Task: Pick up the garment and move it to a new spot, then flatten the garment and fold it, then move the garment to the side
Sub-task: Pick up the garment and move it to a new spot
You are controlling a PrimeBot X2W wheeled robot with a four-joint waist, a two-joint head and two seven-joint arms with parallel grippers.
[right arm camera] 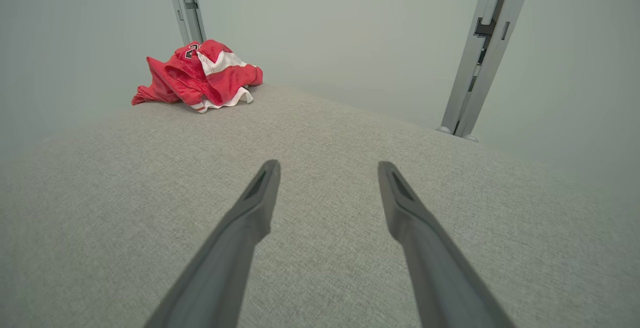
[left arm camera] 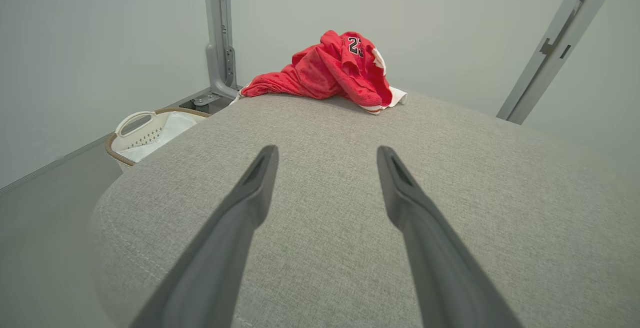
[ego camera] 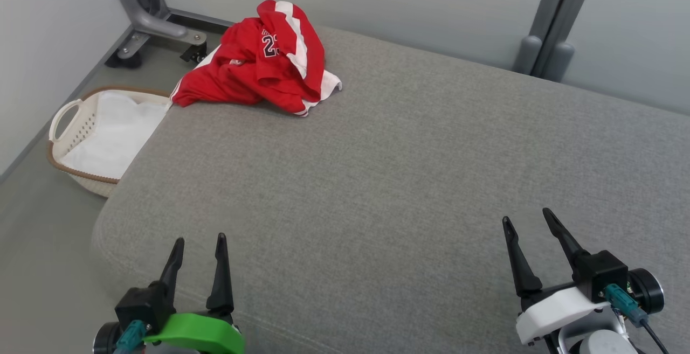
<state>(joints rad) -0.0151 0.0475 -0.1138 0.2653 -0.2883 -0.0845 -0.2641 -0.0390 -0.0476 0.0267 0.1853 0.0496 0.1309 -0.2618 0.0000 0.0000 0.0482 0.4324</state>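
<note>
The garment (ego camera: 259, 63) is a red sports jersey with white stripes and a black number, crumpled in a heap at the far left corner of the grey padded surface (ego camera: 388, 181). The same red heap, the garment (left arm camera: 335, 71), lies straight ahead in the left wrist view, and the garment (right arm camera: 197, 74) sits far off to the upper left in the right wrist view. My left gripper (ego camera: 199, 241) stands open at the near left edge, nothing between its fingers. My right gripper (ego camera: 528, 216) is open too, empty, at the near right. Both are far from the jersey.
A white laundry basket (ego camera: 70, 127) with a brown rim and white cloth inside sits on the floor left of the surface, below the jersey. A grey metal frame leg on castors (ego camera: 156, 25) stands behind it. Another grey post (ego camera: 555, 25) rises at the back right.
</note>
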